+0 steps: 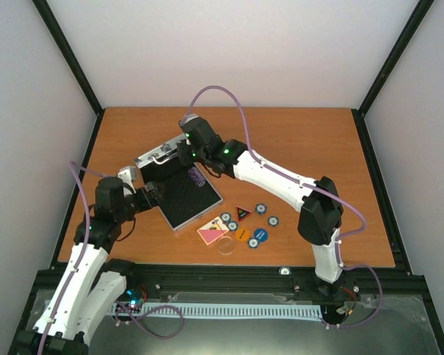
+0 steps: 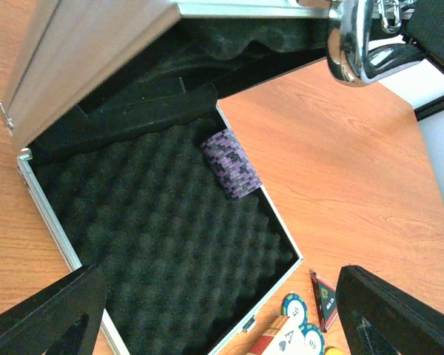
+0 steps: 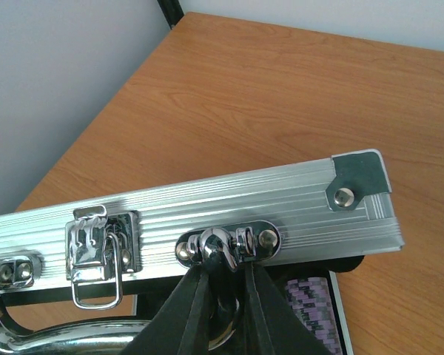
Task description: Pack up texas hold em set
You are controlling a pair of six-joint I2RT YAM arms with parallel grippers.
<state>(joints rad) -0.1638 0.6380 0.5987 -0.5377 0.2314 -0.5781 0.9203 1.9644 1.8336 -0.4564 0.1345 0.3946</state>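
Foam (image 2: 155, 244) with egg-crate bumps lines the ribbed aluminium case (image 3: 244, 200).

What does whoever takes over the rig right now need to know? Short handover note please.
Left gripper: open, holding nothing, over the foam of the case.
Right gripper: shut on the handle, holding that half of the case tipped up; the other half lies flat on the table.
Done: one stack of purple chips lies in the open case.
Left: the pink card deck, triangle, orange disc, blue disc, clear disc and loose blue-white chips sit on the table beside the case. Pack them, then close it.
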